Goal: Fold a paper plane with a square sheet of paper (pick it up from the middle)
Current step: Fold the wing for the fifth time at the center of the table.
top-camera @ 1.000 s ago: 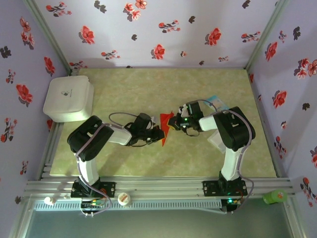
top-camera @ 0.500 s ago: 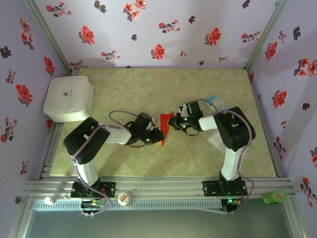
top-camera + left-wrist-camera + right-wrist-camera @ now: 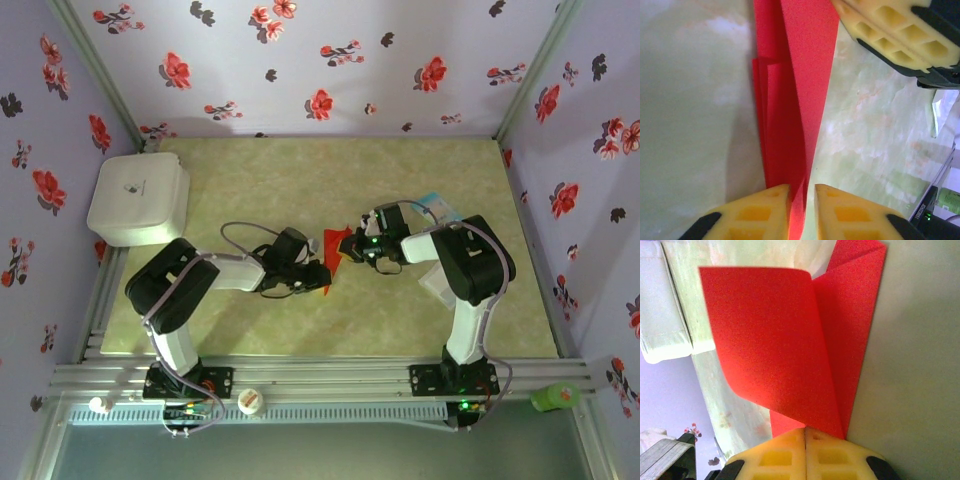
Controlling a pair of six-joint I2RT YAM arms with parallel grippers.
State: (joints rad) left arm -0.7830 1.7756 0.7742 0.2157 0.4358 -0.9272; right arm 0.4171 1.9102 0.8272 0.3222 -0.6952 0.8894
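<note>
Pinching the paper [image 3: 782,350] with my right gripper [image 3: 805,432], I have the yellow pads pressed flat together on its folded red edge. From there one loose flap curls away over a creased layer lying against the table [image 3: 880,125]. My left gripper [image 3: 802,192] has its pads slightly spread. The paper's other end stands upright in the narrow gap, close against one pad, with a sliver of green surface showing beside the other. From my left wrist I see the red strip running on to my right gripper's pads, which meet it at the far end. The paper sits well to the right of the white box [image 3: 138,197] and a little nearer my bases than the box is, resting on the table between my two grippers. My left gripper is on the box's side of the paper and my right gripper on the side away from the box. A pale blue packet [image 3: 433,203] lies farther from the box again, just past my right wrist.
</note>
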